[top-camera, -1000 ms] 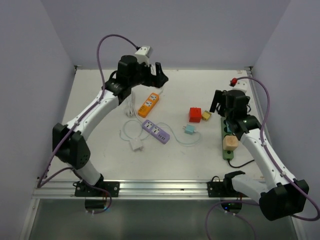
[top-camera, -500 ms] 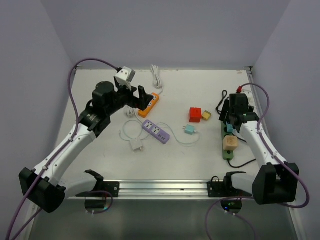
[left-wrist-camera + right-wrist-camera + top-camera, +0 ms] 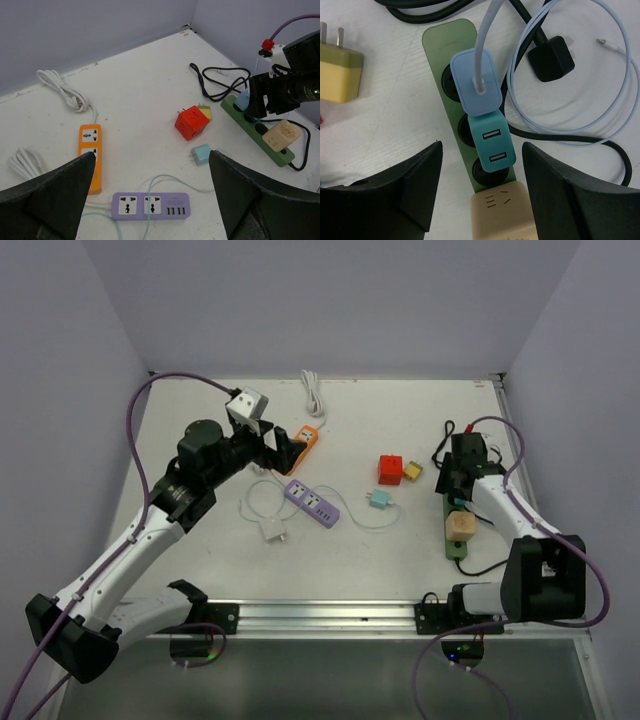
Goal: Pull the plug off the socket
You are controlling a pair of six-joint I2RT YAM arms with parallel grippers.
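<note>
A green power strip (image 3: 442, 55) lies at the right of the table, also seen from above (image 3: 455, 543). A light blue plug (image 3: 475, 82) with a pale cable, a teal USB charger (image 3: 492, 142) and a beige plug (image 3: 502, 210) sit in its sockets. My right gripper (image 3: 481, 145) hangs low over the strip, its fingers either side of the teal charger. They are open, with a sliver of gap on the right and a wider one on the left. My left gripper (image 3: 151, 155) is open and empty, high above the purple strip (image 3: 150, 206).
An orange strip (image 3: 90, 150), a red cube adapter (image 3: 191, 122), a yellow adapter (image 3: 340, 77) and a small teal charger (image 3: 201, 154) lie mid-table. A black plug (image 3: 551, 57) and black cable lie beside the green strip. A white charger (image 3: 272, 531) lies front-centre.
My right gripper came down over the green strip and its jaws narrowed around the teal charger. The left arm drew back from the far edge toward the table's middle.
</note>
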